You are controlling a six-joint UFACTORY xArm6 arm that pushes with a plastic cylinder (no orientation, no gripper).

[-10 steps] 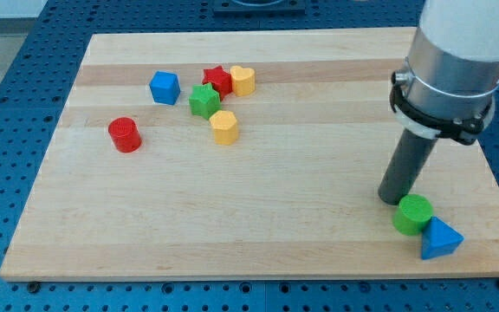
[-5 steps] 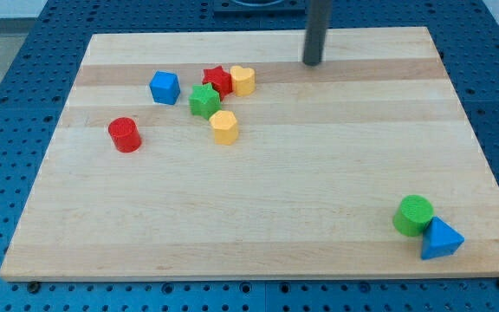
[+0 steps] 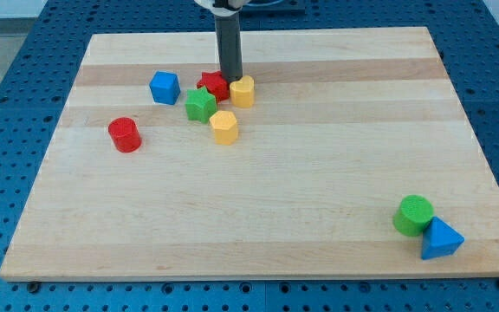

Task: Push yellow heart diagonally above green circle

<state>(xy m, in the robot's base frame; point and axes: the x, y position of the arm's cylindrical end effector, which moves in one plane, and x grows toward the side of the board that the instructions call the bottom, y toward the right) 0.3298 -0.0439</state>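
The yellow heart (image 3: 243, 90) lies in the upper middle of the board, touching the red star (image 3: 212, 85) on its left. My tip (image 3: 231, 78) rests just above and between these two blocks, against the heart's upper left edge. The green circle (image 3: 414, 214) sits far off at the lower right, touching the blue triangle (image 3: 441, 239).
A green star (image 3: 200, 105) lies below the red star, and a yellow hexagon (image 3: 223, 126) below that. A blue cube (image 3: 165, 87) sits to the left and a red cylinder (image 3: 125, 134) further lower left. The wooden board (image 3: 319, 156) ends near the triangle.
My tip moved from the green circle at the lower right to the board's top, then left and down onto the red star and yellow heart. Heart, red star and green star shifted slightly down.
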